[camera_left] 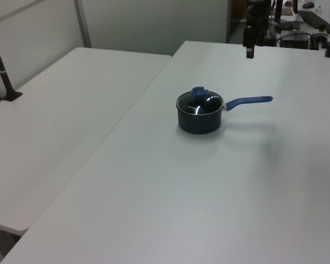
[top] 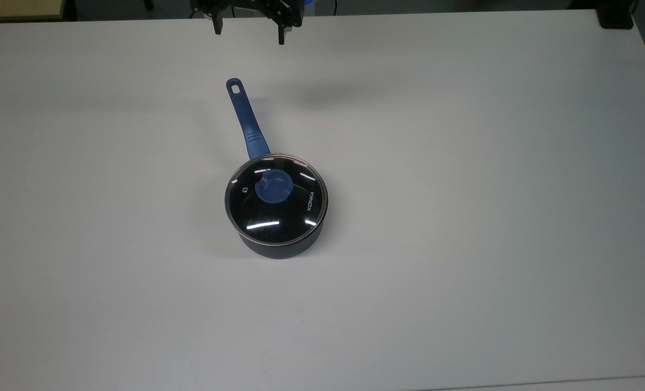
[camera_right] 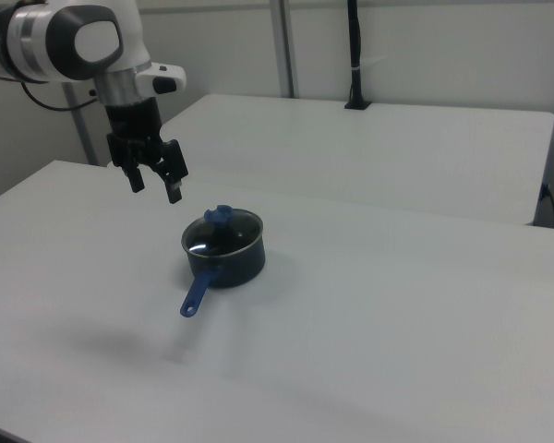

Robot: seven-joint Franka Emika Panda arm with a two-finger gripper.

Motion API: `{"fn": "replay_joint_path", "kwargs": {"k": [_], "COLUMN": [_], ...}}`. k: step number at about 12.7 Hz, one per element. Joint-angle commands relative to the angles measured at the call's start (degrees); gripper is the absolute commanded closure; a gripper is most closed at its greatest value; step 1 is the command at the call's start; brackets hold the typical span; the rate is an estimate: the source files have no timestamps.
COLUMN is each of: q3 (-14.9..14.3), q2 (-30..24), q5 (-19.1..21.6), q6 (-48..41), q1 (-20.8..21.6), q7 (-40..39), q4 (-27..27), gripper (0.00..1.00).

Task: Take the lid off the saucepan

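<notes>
The dark navy saucepan (top: 287, 245) (camera_left: 198, 122) (camera_right: 233, 266) stands near the middle of the white table. Its long blue handle (top: 246, 120) points toward the top view's upper edge. The glass lid (top: 276, 209) with a steel rim, blue knob (top: 273, 186) and white KONKA lettering rests flat on the pan. My gripper (top: 249, 32) (camera_right: 156, 186) hangs open and empty high above the table, well beyond the handle's end at the top view's upper edge. In the right view it sits up and left of the pan; in the left view the gripper (camera_left: 249, 49) is above the handle.
The white table (top: 463, 217) spreads wide on all sides of the pan. A second white table (camera_left: 60, 110) adjoins it on the left view's left. A black post (camera_right: 355, 55) stands on the far table in the right view.
</notes>
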Motion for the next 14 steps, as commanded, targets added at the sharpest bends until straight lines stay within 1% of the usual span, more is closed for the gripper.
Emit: {"fn": "replay_joint_path", "kwargs": {"k": [1,3,4,5,9,11,13,14], "q3": [-0.62,-0.62,-0.62,-0.62,-0.71,-0.62,-0.88,-2.10], "q2": [0.51,0.51,0.60,0.86,1.39,3.05,5.07,6.56], "q5": [1.24,1.67,3.42,4.22,3.97,3.79,4.05,4.23], "q6": [-1.71,-1.62,-1.53,-0.84,-0.48,-0.30,0.66,2.84], "q1": [0.24,0.24,0.24,0.24,0.24,0.33,0.24,0.24], "q7": [-1.48,-0.96,-1.13,-1.22,-1.39,-0.61,-0.52,-0.43], "q4": [1.31,1.40,1.75,1.75,2.10,2.28,4.82,5.79], "gripper": [0.00,0.00,0.00,0.00,0.00,0.00,0.00,0.00]}}
